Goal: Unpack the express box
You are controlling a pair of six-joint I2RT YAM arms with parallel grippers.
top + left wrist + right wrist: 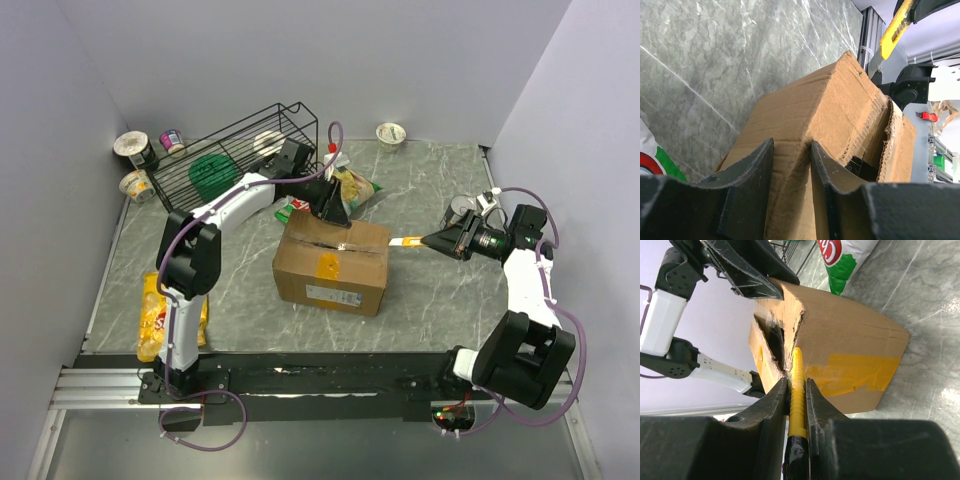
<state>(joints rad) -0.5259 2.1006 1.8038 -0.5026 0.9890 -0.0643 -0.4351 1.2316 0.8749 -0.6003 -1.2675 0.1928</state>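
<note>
The express box (330, 265), a brown carton with a white label and an orange sticker, stands mid-table. My left gripper (333, 215) sits on its back top edge. In the left wrist view the jaws (792, 145) are nearly closed, with a ridge of the box's cardboard (815, 105) between them. My right gripper (440, 240) is shut on a yellow cutter (405, 242) that points at the box's right top edge. In the right wrist view the cutter (798, 370), held in the gripper (797, 382), reaches the torn seam of the box (850, 335), above yellow tape (855, 372).
A black wire basket (235, 150) lies behind the box, with a green chip bag (355, 190) beside it. A yellow chip bag (155, 310) lies front left. Cups (135, 150) stand back left, one (391, 133) at the back wall and one (460, 212) by my right gripper.
</note>
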